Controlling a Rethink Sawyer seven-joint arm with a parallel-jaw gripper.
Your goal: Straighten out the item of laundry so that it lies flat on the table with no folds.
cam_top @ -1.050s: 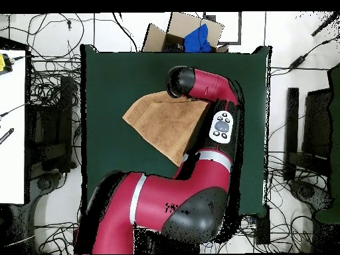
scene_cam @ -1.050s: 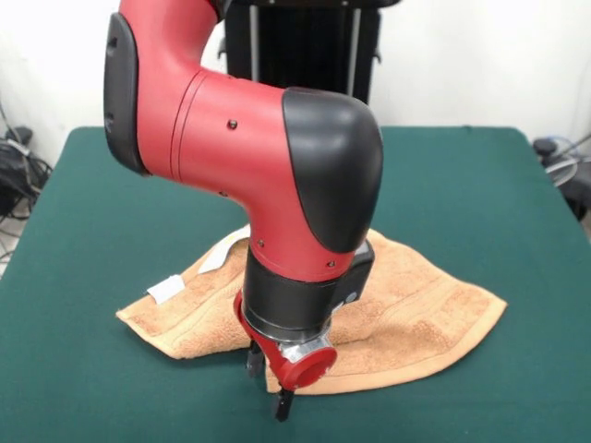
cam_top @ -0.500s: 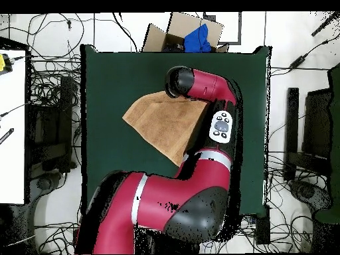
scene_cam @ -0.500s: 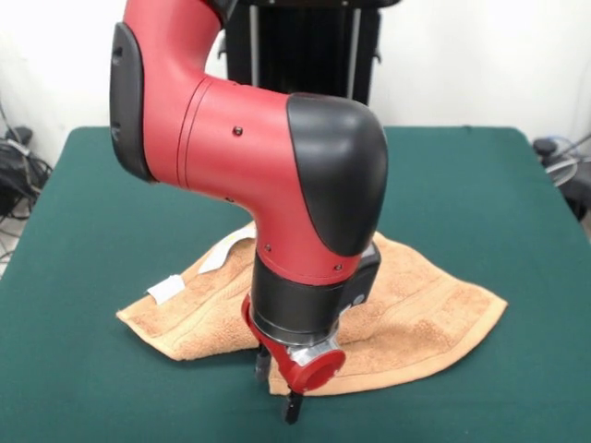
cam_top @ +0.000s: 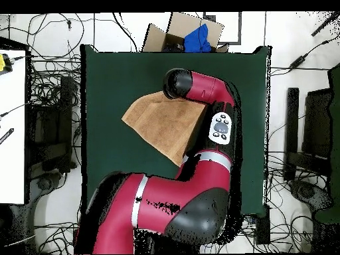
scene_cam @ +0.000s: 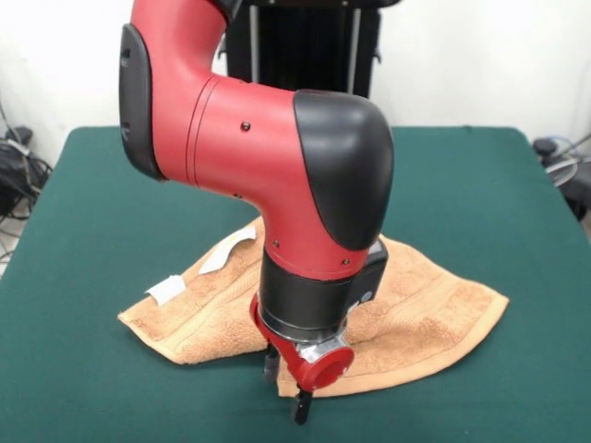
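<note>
Lying on the dark green table [scene_cam: 83, 203], the orange-tan terry towel [scene_cam: 434, 318] sits a bit toward the near side in the front view, spread out but not flat. At its left end a small white label tag [scene_cam: 166, 290] sticks up from the edge, and just right of that a second, longer white label tag [scene_cam: 227, 251] shows along the back edge. The cloth looks doubled, with a rounded fold line along the near edge and soft ridges across the right half, ending in a corner pointing right. The red and black arm [scene_cam: 277, 157] comes down over the towel's middle and hides much of it. The gripper [scene_cam: 287, 389] hangs at the towel's near edge, dark fingertips low over the green cloth; the jaws are wide apart and pinch no cloth. Overhead, the towel [cam_top: 159, 123] shows as a tan kite shape left of the arm, its right part under the arm [cam_top: 212, 113], on the table [cam_top: 113, 73].
</note>
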